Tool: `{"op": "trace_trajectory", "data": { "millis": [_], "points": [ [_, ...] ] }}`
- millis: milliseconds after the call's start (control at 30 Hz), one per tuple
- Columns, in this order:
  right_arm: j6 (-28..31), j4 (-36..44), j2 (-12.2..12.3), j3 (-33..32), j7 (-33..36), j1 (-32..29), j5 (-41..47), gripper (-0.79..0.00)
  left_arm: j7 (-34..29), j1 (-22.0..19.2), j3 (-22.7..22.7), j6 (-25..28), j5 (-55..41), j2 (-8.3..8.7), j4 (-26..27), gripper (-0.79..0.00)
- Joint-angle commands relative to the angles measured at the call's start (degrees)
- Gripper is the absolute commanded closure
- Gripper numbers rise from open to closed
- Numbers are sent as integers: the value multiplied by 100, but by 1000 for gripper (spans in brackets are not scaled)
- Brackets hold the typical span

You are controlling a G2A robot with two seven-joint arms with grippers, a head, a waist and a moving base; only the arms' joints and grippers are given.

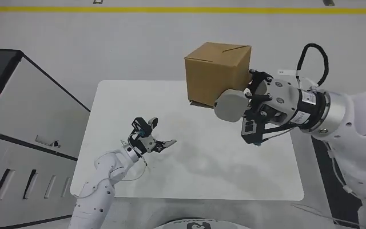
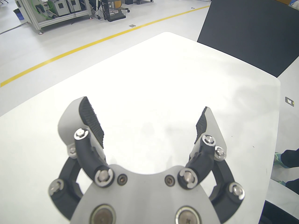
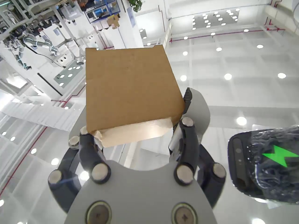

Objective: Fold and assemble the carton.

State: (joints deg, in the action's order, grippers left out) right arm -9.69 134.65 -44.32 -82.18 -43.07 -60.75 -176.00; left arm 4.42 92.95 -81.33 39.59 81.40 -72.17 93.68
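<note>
Top view: the carton (image 1: pixel 217 71) is held up near the far edge of the table (image 1: pixel 200 172) by the right gripper (image 1: pixel 222 104), probably to keep its flaps reachable, with open room left around the left gripper (image 1: pixel 161 133); left wrist view: its fingers (image 2: pixel 91 117) are spread wide, nothing held; right wrist view: the carton's lower edge is clamped from both sides.
</note>
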Motion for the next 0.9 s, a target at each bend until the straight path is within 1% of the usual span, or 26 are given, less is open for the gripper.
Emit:
{"op": "trace_trajectory", "data": {
  "millis": [0, 133, 300, 433, 500, 600, 667, 733, 800, 833, 867],
  "points": [
    [-92, 0, 118, 20, -68, 90, 0, 0, 0, 0, 0, 0, 0, 0, 0, -785],
    [-237, 0, 340, 146, -199, 316, 0, 0, 0, 0, 0, 0, 0, 0, 0, -785],
    [-255, 0, 580, 416, -140, 607, 0, 0, 0, 0, 0, 0, 0, 0, 0, -785],
    [-172, 0, 756, 679, 32, 843, 0, 0, 0, 0, 0, 0, 0, 0, 0, -785],
    [-43, 0, 820, 894, 345, 875, 0, 0, 0, 0, 0, 0, 0, 0, 0, -785],
    [313, 0, 855, 1418, 997, 768, 0, 0, 0, 0, 0, 0, 0, 0, 0, -785],
    [584, 0, 816, 1849, 1365, 664, 0, 0, 0, 0, 0, 0, 0, 0, 0, -785],
    [1009, 0, 758, 2167, 1480, 656, 10, 0, 0, 0, 0, 0, 0, 0, 0, -785],
    [1444, 0, 678, 2403, 1503, 672, 513, 0, 0, 0, 0, 0, 0, 0, 0, -785],
    [1567, 0, 638, 2438, 1564, 747, 744, 0, 0, 0, 0, 0, 0, 0, 0, -785],
    [1716, -41, 591, 2499, 1709, 741, 1183, 0, 0, 0, 0, 0, 0, 0, 0, -785]
  ]
}}
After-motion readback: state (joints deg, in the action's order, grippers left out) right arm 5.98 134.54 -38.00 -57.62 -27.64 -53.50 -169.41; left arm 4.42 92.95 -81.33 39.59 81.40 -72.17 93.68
